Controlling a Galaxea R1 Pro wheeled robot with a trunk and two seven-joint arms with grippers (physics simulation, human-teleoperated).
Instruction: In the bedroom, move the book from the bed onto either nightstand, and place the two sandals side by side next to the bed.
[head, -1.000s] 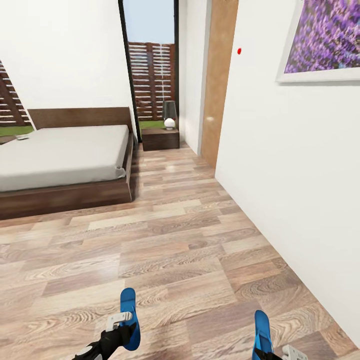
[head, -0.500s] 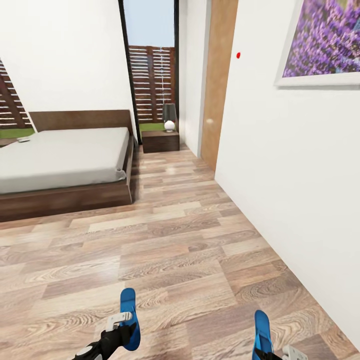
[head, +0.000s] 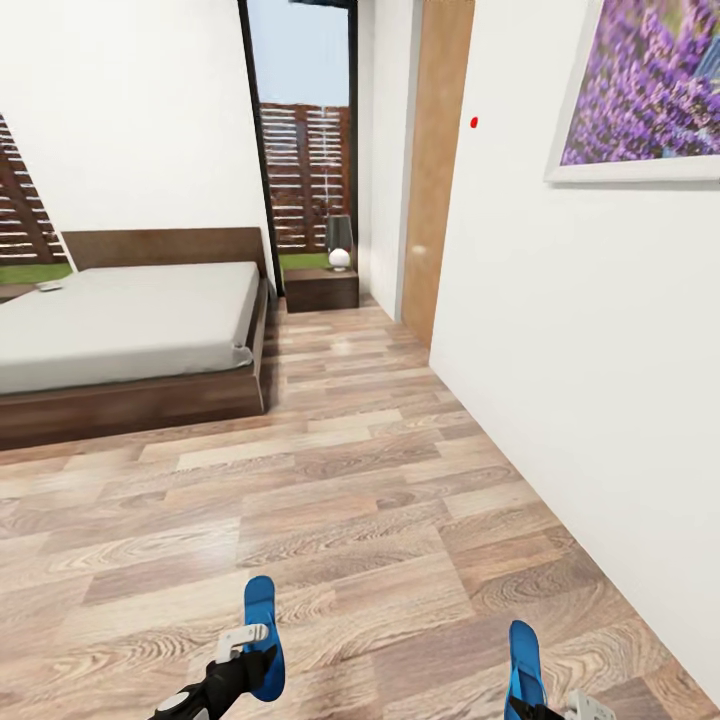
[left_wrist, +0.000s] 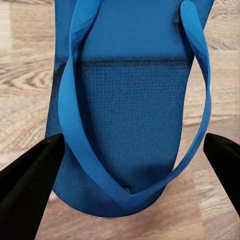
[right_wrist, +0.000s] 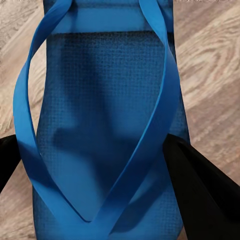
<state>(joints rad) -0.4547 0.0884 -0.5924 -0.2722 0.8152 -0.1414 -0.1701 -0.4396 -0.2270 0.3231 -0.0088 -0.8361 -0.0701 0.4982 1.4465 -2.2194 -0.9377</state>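
Note:
I hold one bright blue sandal in each hand. Low in the head view, my left gripper (head: 243, 652) is shut on the left sandal (head: 261, 612), and at the bottom edge my right gripper (head: 545, 708) is shut on the right sandal (head: 521, 655). In the left wrist view, black fingers (left_wrist: 31, 182) flank the strapped sandal (left_wrist: 131, 100). The right wrist view has the other sandal (right_wrist: 100, 115) between dark fingers (right_wrist: 200, 192). The bed (head: 130, 320) lies ahead on the left. A dark nightstand (head: 320, 289) stands beyond its far corner. A small flat thing (head: 48, 287) lies at the mattress's head end, too small to identify as the book.
A white wall (head: 580, 330) with a framed lavender picture (head: 645, 90) runs along my right, and a brown door (head: 435, 170) stands further along it. A lamp (head: 339, 243) sits on the nightstand. Wood-plank floor (head: 360, 480) stretches between me and the bed.
The whole head view has shifted slightly, so the camera has moved. Both grippers keep their sandals in the same pose.

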